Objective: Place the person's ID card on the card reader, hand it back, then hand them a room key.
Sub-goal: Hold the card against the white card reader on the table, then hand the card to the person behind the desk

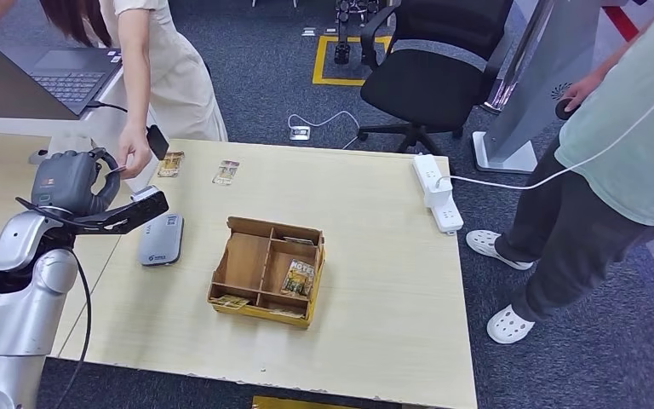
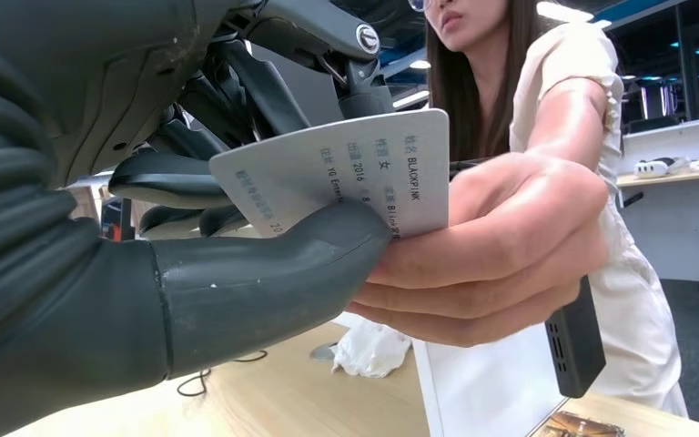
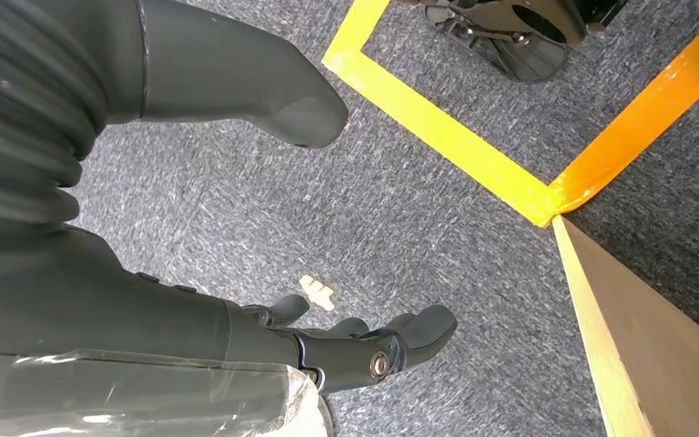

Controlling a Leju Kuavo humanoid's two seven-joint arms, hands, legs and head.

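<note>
Left wrist view: the left hand (image 2: 191, 273) pinches the ID card (image 2: 346, 177) between its thick thumb and the darker fingers (image 2: 168, 177) behind it, and the person's hand (image 2: 482, 255) grips the same card from the other side, also holding a small dark device (image 2: 575, 341). In the head view the left hand (image 1: 70, 181) is raised over the far left part of the table (image 1: 375, 221), meeting the person's hand (image 1: 134, 159) at the table's far edge. Just to the near right of the hand the grey card reader (image 1: 161, 239) lies flat on the table. Farther right, near the table's middle, stands a wooden divided tray (image 1: 266, 271) with cards in some compartments. Two small cards (image 1: 171, 164) lie near the far edge. A white power strip (image 1: 437, 192) sits at the far right edge. The right hand (image 3: 237, 228) hangs over grey carpet, fingers spread apart and holding nothing.
</note>
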